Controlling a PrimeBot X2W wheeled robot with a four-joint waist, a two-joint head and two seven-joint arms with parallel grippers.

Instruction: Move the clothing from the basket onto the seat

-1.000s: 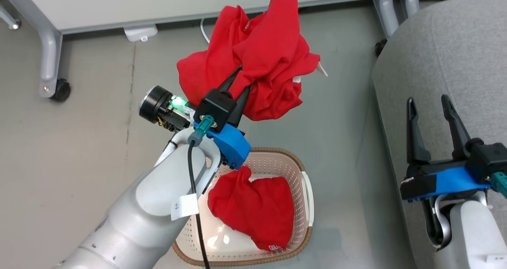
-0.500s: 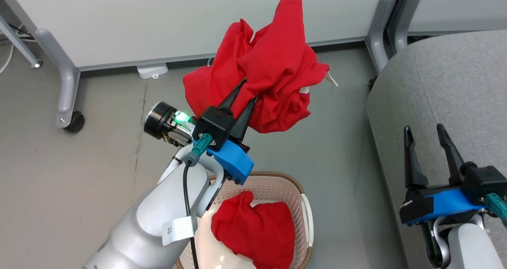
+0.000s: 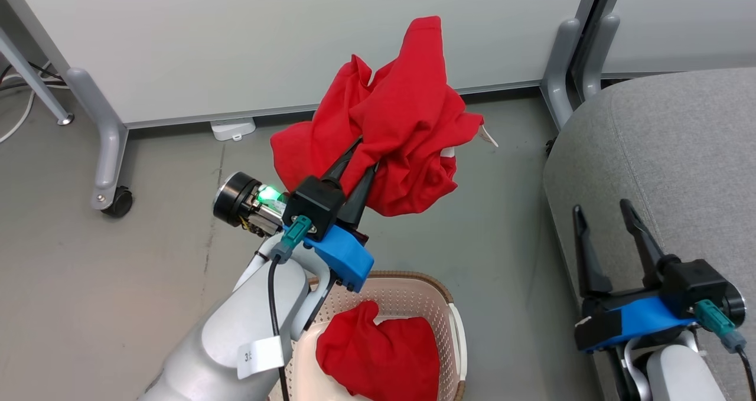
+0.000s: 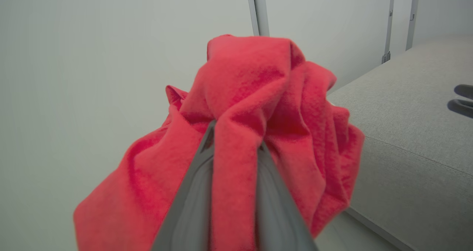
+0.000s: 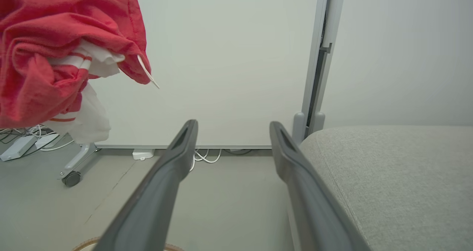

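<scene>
The step in hand looks like the carry: a load has been lifted clear of the basket and has yet to reach the seat. The left tool is clamped on a bunched red garment, its two dark fingers pressed together with a fold of cloth pinched between them. The garment hangs in the air above the floor, draped over and around the fingertips, with a white tag sticking out on the side toward the seat.

The grey sofa seat lies to the robot's right of the held garment, apart from it, with bare floor between. The next move probably calls for bringing the right tool to the held cloth and closing it there, then parting the left fingers.

The right tool holds nothing, its fingers spread, at the near edge of the seat.

A second red garment lies inside the cream laundry basket, below the left forearm, so more remains to move.
</scene>
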